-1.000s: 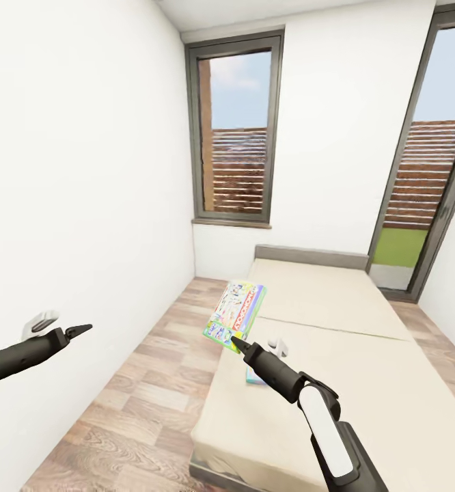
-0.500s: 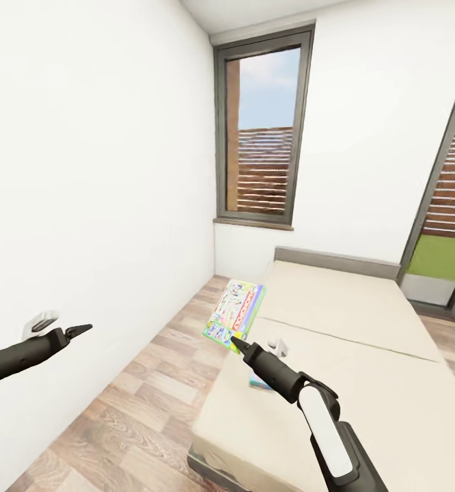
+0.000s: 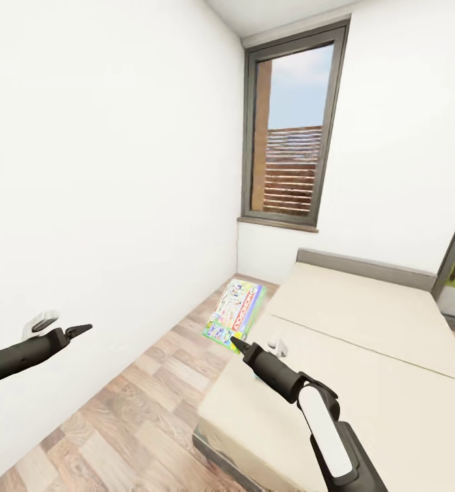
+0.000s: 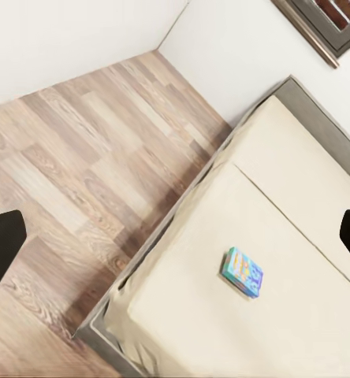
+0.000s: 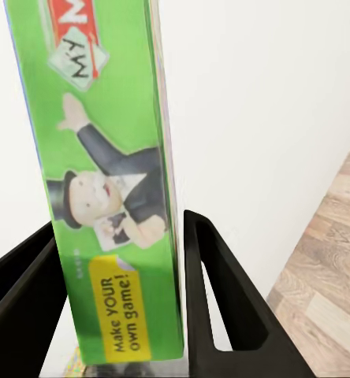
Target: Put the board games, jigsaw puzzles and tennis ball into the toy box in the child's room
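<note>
My right gripper [image 3: 237, 339] is shut on a green board game [image 3: 236, 313], held up on edge over the floor beside the bed [image 3: 364, 321]. In the right wrist view the black fingers [image 5: 214, 291] clamp the lower end of this green board game [image 5: 112, 157]. A second board game [image 4: 243, 272], blue, lies flat on the beige bed [image 4: 301, 181] in the left wrist view. My left gripper [image 3: 74, 329] is open and empty, close to the white wall; its gap [image 4: 175, 236] looks down on floor and mattress. The toy box and tennis ball are out of view.
A white wall [image 3: 104, 171] runs close along my left. Wood-plank floor [image 3: 152, 403] forms a strip between the wall and the bed. A tall window [image 3: 292, 130] with brown slats stands in the far wall, above the low grey headboard [image 3: 364, 268].
The whole picture has shifted right, so the camera has turned left. Both arms and the held green game keep their places in the view.
</note>
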